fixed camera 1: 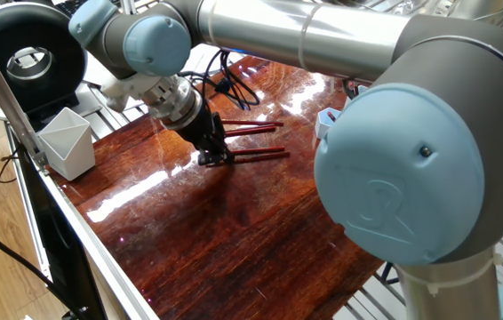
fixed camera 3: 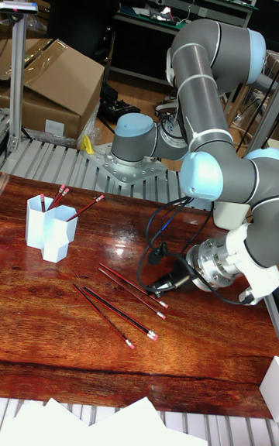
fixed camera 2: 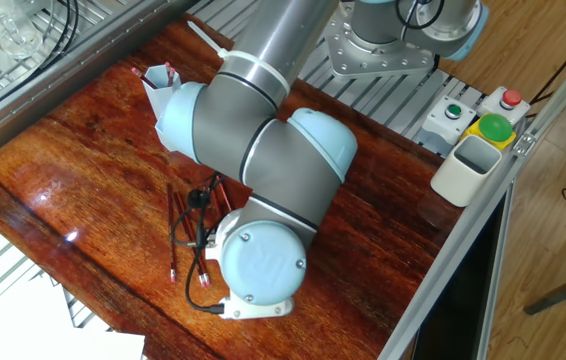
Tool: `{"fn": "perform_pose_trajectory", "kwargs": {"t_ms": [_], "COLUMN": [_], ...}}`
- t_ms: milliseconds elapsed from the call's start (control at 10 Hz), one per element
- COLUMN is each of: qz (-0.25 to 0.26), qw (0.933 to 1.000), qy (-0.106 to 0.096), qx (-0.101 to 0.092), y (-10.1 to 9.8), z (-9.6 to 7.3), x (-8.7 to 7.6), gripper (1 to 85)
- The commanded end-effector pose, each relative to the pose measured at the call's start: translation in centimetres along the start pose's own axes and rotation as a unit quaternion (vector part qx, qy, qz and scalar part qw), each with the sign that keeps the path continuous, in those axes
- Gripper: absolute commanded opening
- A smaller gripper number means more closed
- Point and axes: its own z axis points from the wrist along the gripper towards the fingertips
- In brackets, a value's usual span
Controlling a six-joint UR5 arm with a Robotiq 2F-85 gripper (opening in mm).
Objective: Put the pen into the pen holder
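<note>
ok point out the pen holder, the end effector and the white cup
pen holder (fixed camera 3: 45,233), tall fixed view, front wall of the tubes
end effector (fixed camera 1: 216,158), one fixed view, between the fingertips
white cup (fixed camera 1: 67,144), one fixed view, front face

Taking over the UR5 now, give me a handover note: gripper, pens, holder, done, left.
Gripper: down at table level, at the end of one pen. Jaws hidden, so grip not confirmed.
Loose pens: four lying on the table mid-board, close together.
Holder: upright at the far corner of the table, well away from the gripper.
Done: some pens already stand in the holder.
Left: confirm the grasp, lift, carry to the holder and drop in. The other loose pens probably follow.
</note>
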Motion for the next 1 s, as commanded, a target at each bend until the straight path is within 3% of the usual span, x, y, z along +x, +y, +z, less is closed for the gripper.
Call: {"fn": "perform_pose_trajectory", "kwargs": {"t_ms": [0,500,700,800,900], "qz": [-0.003,-0.027,-0.071,-0.102,-0.125], "qw": [1.0,0.9994,0.9973,0.9945,0.9913], "qy": [0.006,0.018,0.003,0.005,0.009], "qx": [0.002,-0.006,0.015,0.022,0.039], "y": [0.2,0.8,-0.1,-0.5,-1.0], "z": [-0.2,-0.8,-0.8,-0.9,-1.3], "x": [0.3,1.1,0.2,0.0,-0.2], "gripper": [1.0,1.3,14.0,28.7,36.0]}}
